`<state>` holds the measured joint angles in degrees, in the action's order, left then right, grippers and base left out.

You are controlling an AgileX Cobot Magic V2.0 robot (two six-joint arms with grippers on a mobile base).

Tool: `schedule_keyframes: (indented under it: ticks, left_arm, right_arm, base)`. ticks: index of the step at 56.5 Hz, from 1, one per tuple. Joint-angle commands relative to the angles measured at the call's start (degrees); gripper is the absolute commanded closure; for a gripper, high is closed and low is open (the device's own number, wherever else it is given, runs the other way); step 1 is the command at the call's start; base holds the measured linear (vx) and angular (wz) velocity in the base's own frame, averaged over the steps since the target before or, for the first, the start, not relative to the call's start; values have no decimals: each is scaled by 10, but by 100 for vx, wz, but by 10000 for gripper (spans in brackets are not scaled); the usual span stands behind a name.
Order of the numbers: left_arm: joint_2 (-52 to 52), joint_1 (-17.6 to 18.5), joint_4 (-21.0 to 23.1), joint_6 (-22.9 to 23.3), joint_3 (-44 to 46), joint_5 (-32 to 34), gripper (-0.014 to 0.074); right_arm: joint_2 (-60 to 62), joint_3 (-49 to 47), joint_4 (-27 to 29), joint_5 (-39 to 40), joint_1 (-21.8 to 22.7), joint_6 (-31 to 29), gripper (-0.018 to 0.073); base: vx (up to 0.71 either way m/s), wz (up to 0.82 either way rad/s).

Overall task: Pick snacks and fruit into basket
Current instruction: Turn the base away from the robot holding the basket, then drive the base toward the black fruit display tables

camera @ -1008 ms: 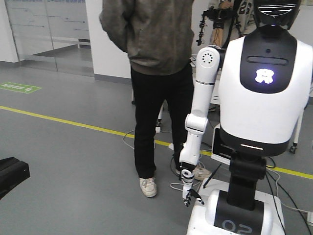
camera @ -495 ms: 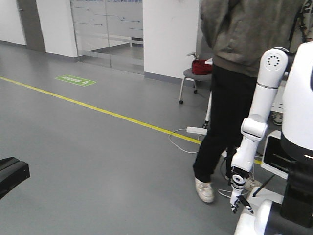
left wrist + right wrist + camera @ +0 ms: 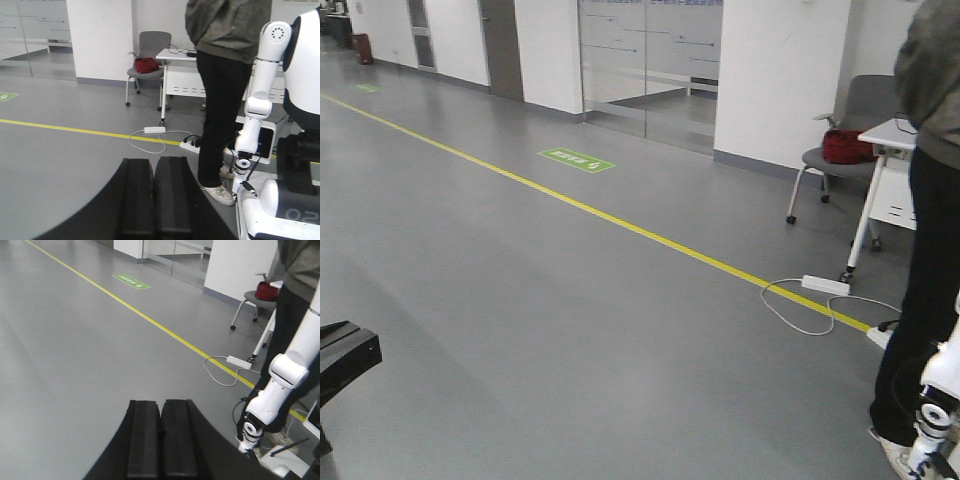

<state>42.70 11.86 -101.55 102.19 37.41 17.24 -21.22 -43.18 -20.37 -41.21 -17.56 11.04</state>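
Left fingers [image 3: 137, 197] clenched together, nothing between; right fingers [image 3: 145, 440] same. Grey floor [image 3: 520, 300] ahead, yellow line [image 3: 620, 222] across it. White robot [image 3: 302, 75] and person [image 3: 225, 60] stand ahead of left fingers. Behind them: desk [image 3: 182, 75], chair [image 3: 150, 50] with red bag [image 3: 146, 64]. Power strip [image 3: 154, 129] on floor. Basket, snacks, fruit: cannot tell where.

A red bag [image 3: 145, 64] lies on a grey chair [image 3: 154, 41] beside a white desk [image 3: 184, 80].

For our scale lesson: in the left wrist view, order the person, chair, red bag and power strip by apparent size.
1. Person, though nearer the camera.
2. Chair.
3. Red bag.
4. Power strip.
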Motion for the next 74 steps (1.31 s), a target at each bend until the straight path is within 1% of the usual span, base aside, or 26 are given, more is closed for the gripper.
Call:
schedule_keyframes:
  ticks: [1, 27, 55, 74]
  left_arm:
    - [-3, 0, -12, 4, 17, -13, 594]
    - [-3, 0, -12, 4, 17, -13, 594]
    - [-3, 0, -12, 4, 17, -13, 594]
    - [-3, 0, -12, 4, 17, -12, 594]
  right_arm:
    - [-6, -14, -17, 45, 2, -2, 568]
    - [-6, -14, -17, 45, 2, -2, 568]
    - [-6, -14, -17, 45, 2, -2, 568]
    - [-6, -14, -17, 45, 2, -2, 568]
  base:
    - [13, 37]
    - [15, 34]
    - [17, 49]
    - [11, 28]
